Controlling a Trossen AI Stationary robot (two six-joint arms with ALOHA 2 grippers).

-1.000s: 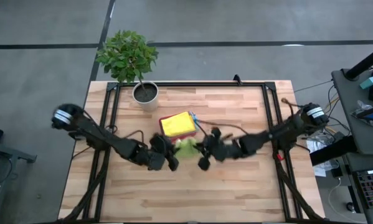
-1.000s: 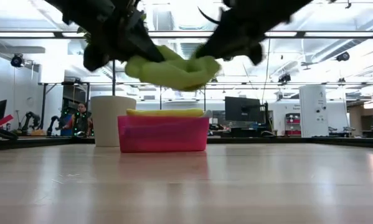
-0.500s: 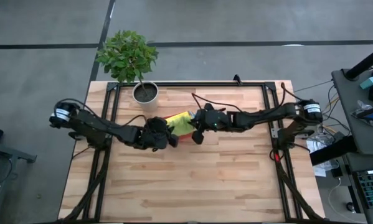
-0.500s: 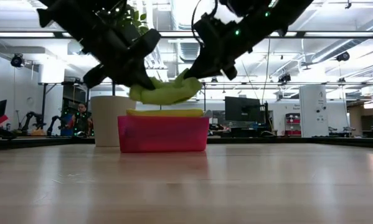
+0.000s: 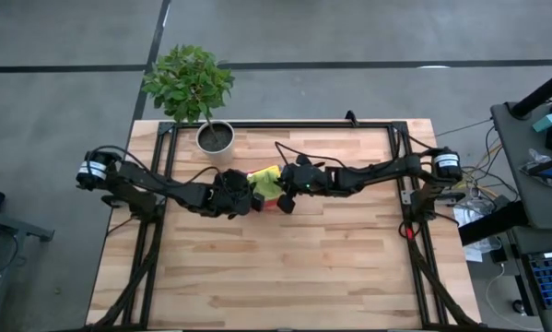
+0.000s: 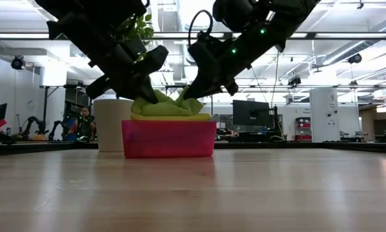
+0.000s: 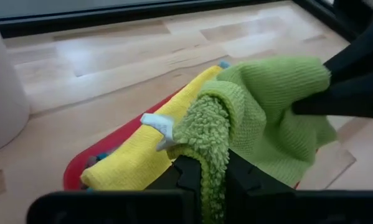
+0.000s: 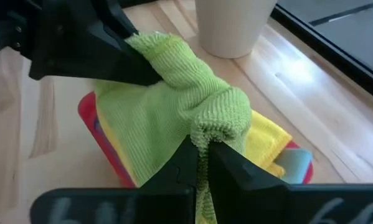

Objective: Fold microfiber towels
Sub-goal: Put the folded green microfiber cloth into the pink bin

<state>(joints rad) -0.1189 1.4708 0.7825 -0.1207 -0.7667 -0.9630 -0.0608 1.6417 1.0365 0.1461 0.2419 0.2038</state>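
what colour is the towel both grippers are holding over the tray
Lime green towel, clearest in the right wrist view.

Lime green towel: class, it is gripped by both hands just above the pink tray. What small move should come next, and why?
Probably both hands open. The left hand and right hand pinch the folded lime green towel, which already rests on the yellow towel in the pink tray.
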